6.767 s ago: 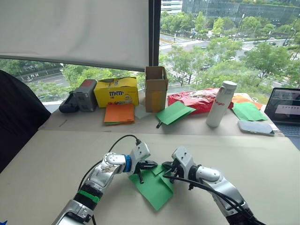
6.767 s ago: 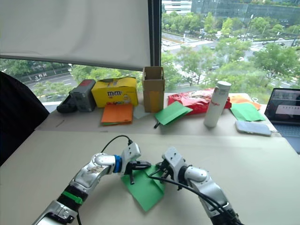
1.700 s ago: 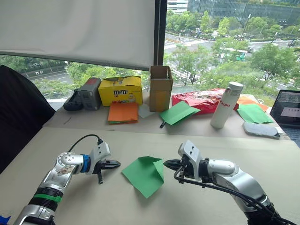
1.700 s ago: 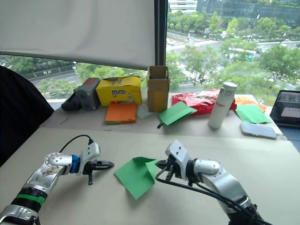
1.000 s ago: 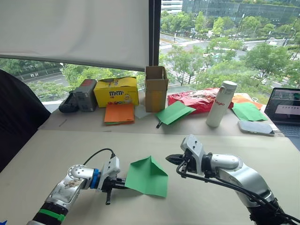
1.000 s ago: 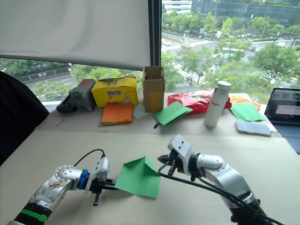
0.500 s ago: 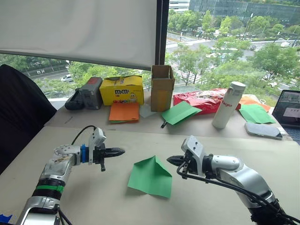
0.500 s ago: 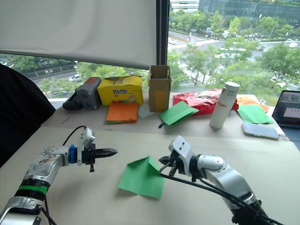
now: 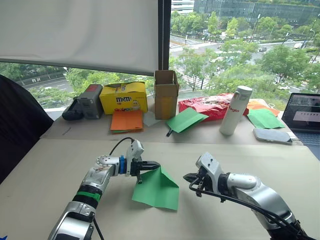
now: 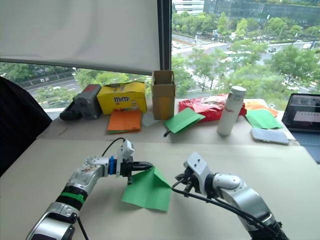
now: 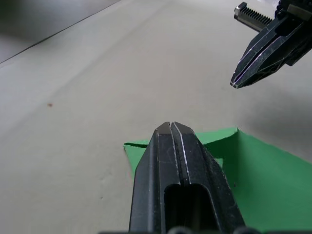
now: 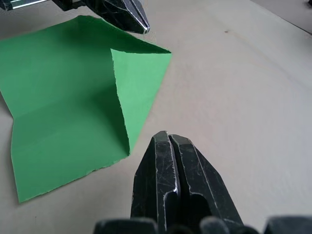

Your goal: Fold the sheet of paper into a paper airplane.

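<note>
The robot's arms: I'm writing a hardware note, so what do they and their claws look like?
Both arms are silver-grey metal with white housings at the wrists. The left arm carries a green band on the forearm and a blue ring near the wrist. A loose black cable runs along each arm. The left claw and right claw each end in two slim black fingers tapering to a point.

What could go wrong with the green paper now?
The left claw is shut, its tip at the far corner of the sheet of paper. If it pushes, the paper may slide, because the right claw is shut beside it and pins nothing. One corner flap is folded already, and a nudge might crumple it.
</note>
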